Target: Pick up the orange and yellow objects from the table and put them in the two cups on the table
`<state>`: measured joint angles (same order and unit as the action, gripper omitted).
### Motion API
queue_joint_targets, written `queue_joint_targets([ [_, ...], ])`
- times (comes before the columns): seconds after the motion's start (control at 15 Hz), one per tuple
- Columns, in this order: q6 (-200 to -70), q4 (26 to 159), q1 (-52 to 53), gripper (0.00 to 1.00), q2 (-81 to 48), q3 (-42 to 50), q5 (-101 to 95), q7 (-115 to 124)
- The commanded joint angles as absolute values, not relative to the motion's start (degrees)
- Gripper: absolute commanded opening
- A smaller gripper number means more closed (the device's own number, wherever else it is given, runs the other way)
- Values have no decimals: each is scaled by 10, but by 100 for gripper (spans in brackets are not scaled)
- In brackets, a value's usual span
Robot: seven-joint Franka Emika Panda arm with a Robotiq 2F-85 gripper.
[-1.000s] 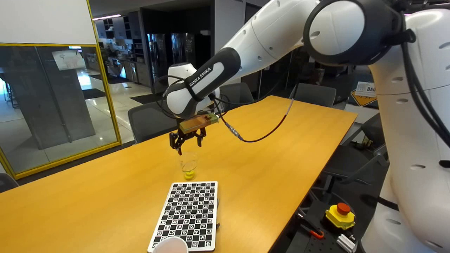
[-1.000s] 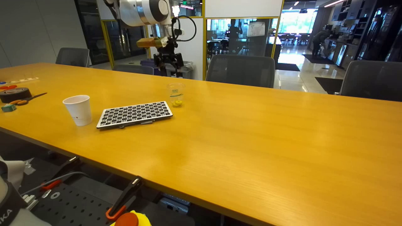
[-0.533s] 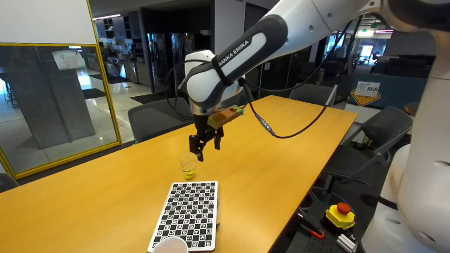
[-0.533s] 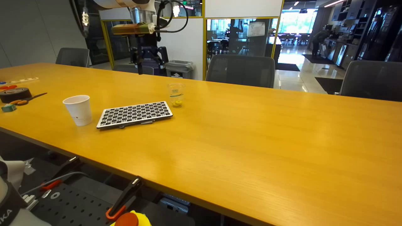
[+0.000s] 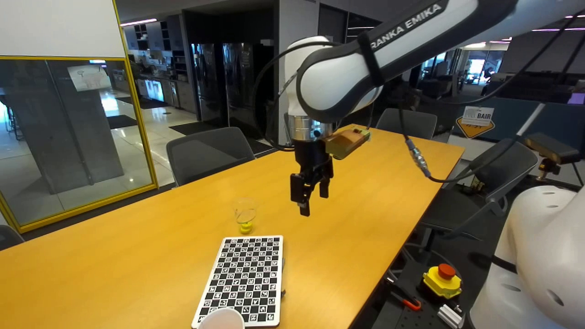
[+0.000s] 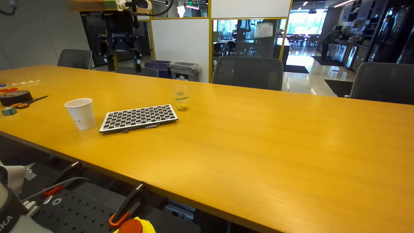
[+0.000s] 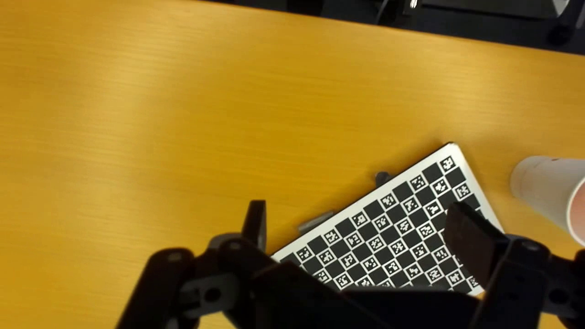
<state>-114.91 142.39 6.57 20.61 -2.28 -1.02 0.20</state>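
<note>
Black gripper (image 6: 125, 69) hangs, jaws spread wide, above the smooth wooden table (image 6: 258, 145), apart from the clear tapered tumbler (image 6: 181, 94).

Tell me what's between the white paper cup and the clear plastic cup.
A black-and-white ChArUco board lies between the white paper cup and the clear plastic cup; both exterior views show it.

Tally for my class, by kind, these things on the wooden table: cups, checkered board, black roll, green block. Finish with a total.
Cups: 2, the white cup and the clear cup
Checkered board: 1
Black roll: 1
Green block: 1
Total: 5
</note>
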Motion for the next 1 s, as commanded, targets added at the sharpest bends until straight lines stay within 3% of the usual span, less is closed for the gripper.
queue_joint_targets([
  [0.0, -1107, 1493, 65, 100, 342, -25, 10, -15],
  [0.6, -1043, 1539, 67, 100, 468, -18, 15, -26],
  [0.93, -1052, 1529, 61, 100, 436, -26, 1, -18],
])
